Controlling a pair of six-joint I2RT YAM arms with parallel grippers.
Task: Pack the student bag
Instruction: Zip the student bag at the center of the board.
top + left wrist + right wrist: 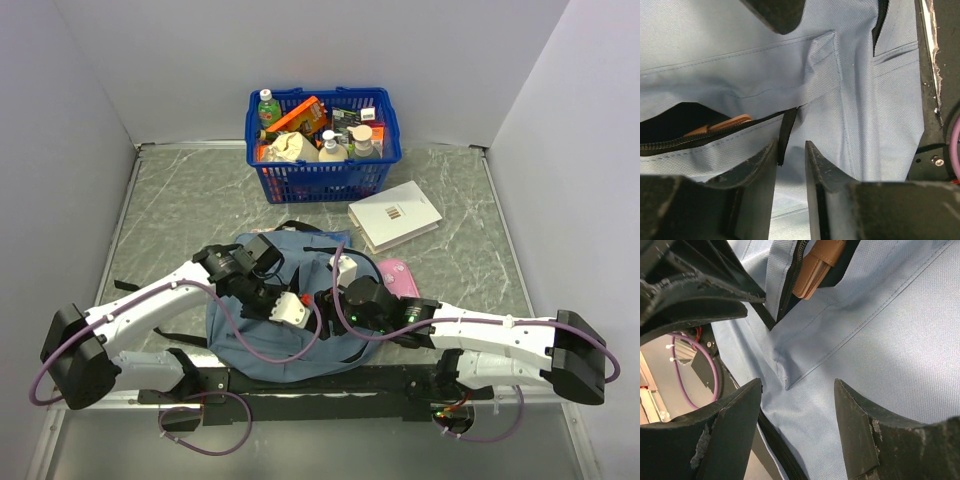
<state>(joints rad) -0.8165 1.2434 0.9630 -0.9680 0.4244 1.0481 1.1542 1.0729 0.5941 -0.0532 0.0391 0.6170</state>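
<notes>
The student bag [262,335] lies flat on the table between my arms, its grey-blue fabric filling both wrist views. A zipped pocket gapes open with a brown leather item [720,125] inside, which also shows in the right wrist view [815,267]. My left gripper [305,312] [791,145] hovers over the bag with its jaws a narrow gap apart. The black zip pull tab [786,131] ends at its left fingertip, unpinched. My right gripper [328,308] [797,385] is partly open over a stitched fabric corner [785,380], close to the left gripper.
A blue plastic basket [322,178] with bottles and packets stands at the back. A white book [393,215] lies to the bag's right rear. A pink pencil case [402,276] sits by the bag's right edge. Grey walls close in on three sides.
</notes>
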